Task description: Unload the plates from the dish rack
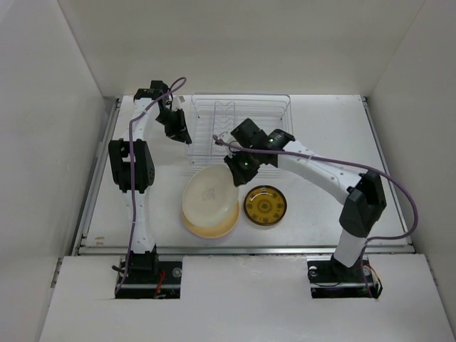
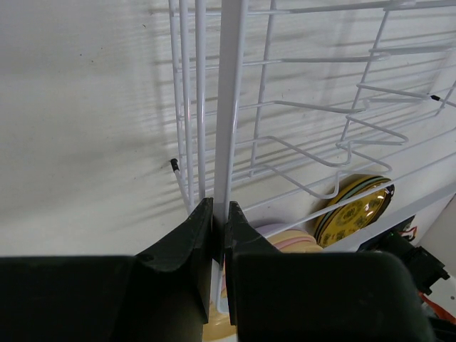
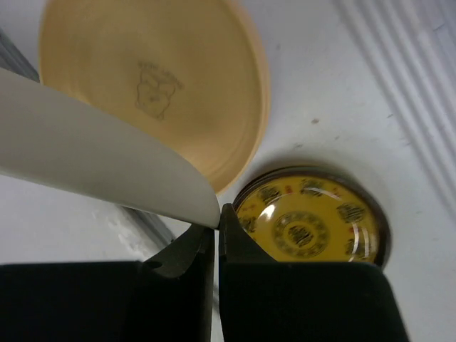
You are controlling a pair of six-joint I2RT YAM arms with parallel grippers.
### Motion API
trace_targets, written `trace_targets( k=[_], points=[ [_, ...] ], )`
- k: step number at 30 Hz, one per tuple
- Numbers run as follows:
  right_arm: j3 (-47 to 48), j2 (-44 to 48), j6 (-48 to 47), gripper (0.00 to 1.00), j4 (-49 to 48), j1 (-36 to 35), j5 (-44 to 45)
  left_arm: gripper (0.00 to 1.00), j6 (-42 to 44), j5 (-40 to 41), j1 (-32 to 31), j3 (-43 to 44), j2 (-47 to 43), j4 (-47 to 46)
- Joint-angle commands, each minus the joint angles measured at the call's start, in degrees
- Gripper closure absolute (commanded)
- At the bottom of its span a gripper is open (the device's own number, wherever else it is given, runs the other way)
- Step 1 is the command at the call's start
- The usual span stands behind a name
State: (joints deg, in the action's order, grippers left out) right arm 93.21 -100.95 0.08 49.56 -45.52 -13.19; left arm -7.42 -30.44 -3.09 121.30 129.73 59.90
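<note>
One silver-white wire dish rack (image 1: pixel 239 121) upper centre; round tan plate stack (image 1: pixel 210 226) on white table (image 1: pixel 328 135) below it, amber patterned plate (image 1: pixel 265 205) at right. Left gripper (image 2: pixel 219 217) clenched on rack's left wire. Right gripper (image 3: pixel 216 224), arm reaching leftward, grasping cream plate (image 3: pixel 107 164) rim over stack.

The dish rack (image 1: pixel 239 128) stands behind stacked plates (image 1: pixel 206 208), a single plate (image 1: pixel 265 205) right of them.

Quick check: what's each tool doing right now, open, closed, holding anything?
Left tool: closed on an upright wire of the dish rack.
Right tool: closed on the rim of a cream plate.
</note>
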Motion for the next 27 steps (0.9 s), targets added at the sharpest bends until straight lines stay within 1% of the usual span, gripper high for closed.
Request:
trace_targets(
  k=[1, 4, 7, 8, 9, 10, 12, 13, 16, 17, 18, 19, 20, 21, 22, 23, 24, 25, 26, 27],
  points=[
    [0.6, -2.6, 1.7, 1.0, 8.4, -0.9, -4.4, 1.0, -3.2, 3.4, 2.4, 0.8, 1.6, 1.8],
    [1.1, -4.8, 2.3, 1.0, 8.4, -0.9, -4.4, 1.0, -3.2, 3.4, 2.4, 0.1, 1.0, 1.8],
    [2.3, -6.7, 2.9, 0.79, 8.4, -0.9, -5.2, 1.0, -3.2, 3.9, 2.4, 0.1, 1.0, 1.8],
    [2.3, -7.8, 2.9, 0.69, 8.4, -0.9, -5.2, 1.0, -3.2, 3.9, 2.4, 0.1, 1.0, 1.8],
    [2.3, -7.8, 2.9, 0.52, 8.4, -0.9, -5.2, 1.0, -3.2, 3.9, 2.4, 0.1, 1.0, 1.8],
    [2.9, -8.3, 2.9, 0.47, 8.4, -0.9, -5.2, 1.0, -3.2, 3.9, 2.4, 0.1, 0.5, 1.8],
    [2.9, -7.8, 2.9, 0.43, 7.5, -0.9, -5.7, 1.0, -3.2, 3.9, 2.4, -0.4, 0.5, 1.8],
    [2.9, -7.3, 3.7, 0.43, 6.9, -0.9, -5.7, 1.0, -3.2, 4.4, 2.4, -0.4, 0.0, 1.8],
    [3.5, -4.3, 6.2, 0.42, 4.1, -0.9, -1.3, 1.0, -2.7, 4.4, 2.4, -0.4, 0.0, 1.8],
    [3.5, -3.2, 6.3, 0.42, 3.6, -0.9, 1.7, 1.0, -2.2, 4.4, 2.4, -0.4, -0.6, 1.8],
    [3.5, -0.9, 7.4, 0.39, 2.7, -0.9, 4.1, 1.0, -2.2, 4.4, 2.4, -0.4, -0.6, 1.8],
    [3.5, 0.6, 9.7, 0.34, 2.1, -0.9, 6.7, 1.0, -1.6, 4.4, 2.4, -0.4, -1.1, 1.8],
    [3.5, 2.0, 11.1, 0.32, 1.5, -0.9, 9.0, 0.92, -1.6, 4.9, 2.4, 0.2, -1.1, 1.8],
    [3.5, 3.5, 12.8, 0.3, 0.5, 0.9, 14.6, 0.84, -1.0, 4.9, 2.4, 0.8, -1.7, 2.5],
    [3.5, 6.4, 14.8, 0.3, 0.4, 1.9, 18.2, 0.74, -0.2, 4.9, 2.4, 1.5, -1.7, 2.5],
    [3.5, 7.8, 18.8, 0.29, -0.1, 3.1, 21.9, 0.67, -0.2, 4.9, 2.4, 3.1, -2.2, 3.0],
    [3.5, 9.1, 20.7, 0.27, -0.1, 4.5, 26.1, 0.61, 0.4, 4.9, 2.4, 3.9, -2.2, 3.0],
    [2.6, 10.3, 22.4, 0.23, -0.1, 7.1, 34.7, 0.59, 0.4, 4.9, 2.4, 4.6, -2.8, 3.0],
    [2.6, 12.5, 25.0, 0.17, -0.1, 8.6, 38.6, 0.58, 0.4, 4.9, 2.4, 5.8, -3.5, 3.0],
    [1.8, 13.4, 26.0, 0.17, 0.7, 10.3, 41.5, 0.57, 0.4, 4.9, 2.4, 5.8, -3.5, 3.0]
  ],
)
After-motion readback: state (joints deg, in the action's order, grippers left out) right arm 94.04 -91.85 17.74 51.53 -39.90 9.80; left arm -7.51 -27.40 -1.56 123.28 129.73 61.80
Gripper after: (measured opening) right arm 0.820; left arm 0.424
